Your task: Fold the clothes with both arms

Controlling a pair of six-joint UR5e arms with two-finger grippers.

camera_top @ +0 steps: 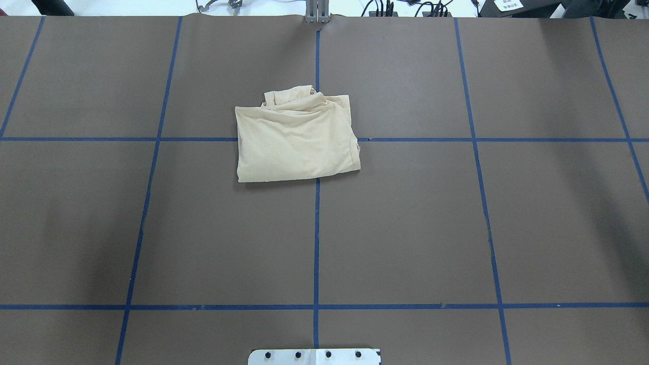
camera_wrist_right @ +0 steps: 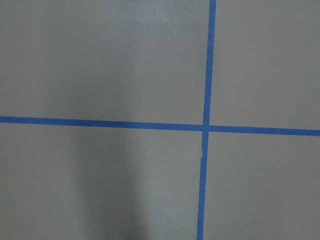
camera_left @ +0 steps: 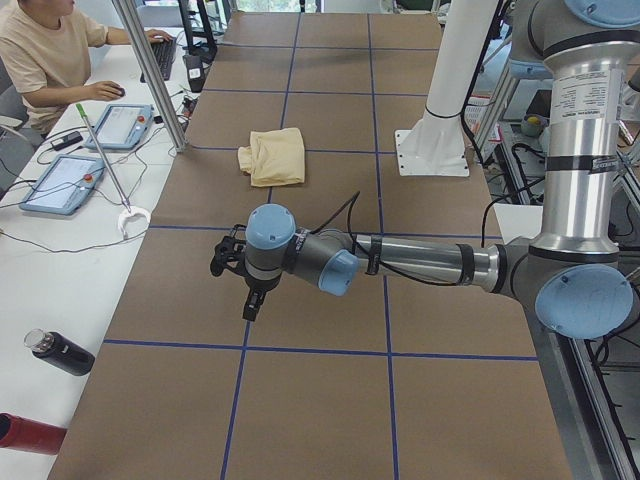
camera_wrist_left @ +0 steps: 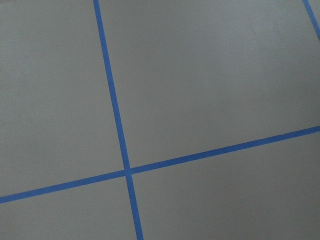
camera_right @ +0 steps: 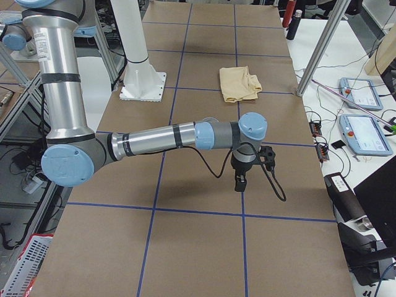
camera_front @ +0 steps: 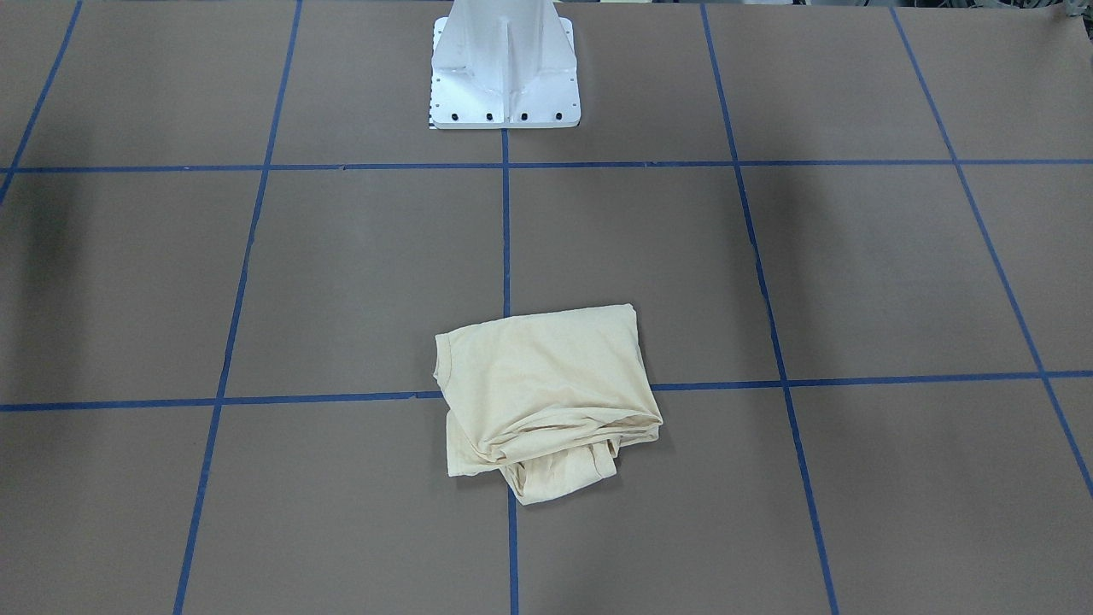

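The clothes [camera_top: 296, 139] are one pale cream-yellow shirt folded into a rough rectangle, lying on the brown table at a blue tape crossing, with bunched fabric on the far edge [camera_front: 555, 474]. No print shows. The shirt also appears in the side views [camera_left: 275, 155] [camera_right: 240, 83]. Both arms are held well above the table ends, far from the shirt. My left gripper [camera_left: 248, 312] and my right gripper [camera_right: 240, 184] point down at bare table; I cannot tell whether either is open or shut. The wrist views show only table and tape lines.
The white pedestal base [camera_front: 504, 77] stands at the robot's side of the table. A person [camera_left: 40, 50] sits at a desk with tablets [camera_left: 60, 182]. Metal poles [camera_left: 150, 75] [camera_right: 322, 43] and bottles [camera_left: 60, 352] [camera_right: 292, 12] stand beside the table.
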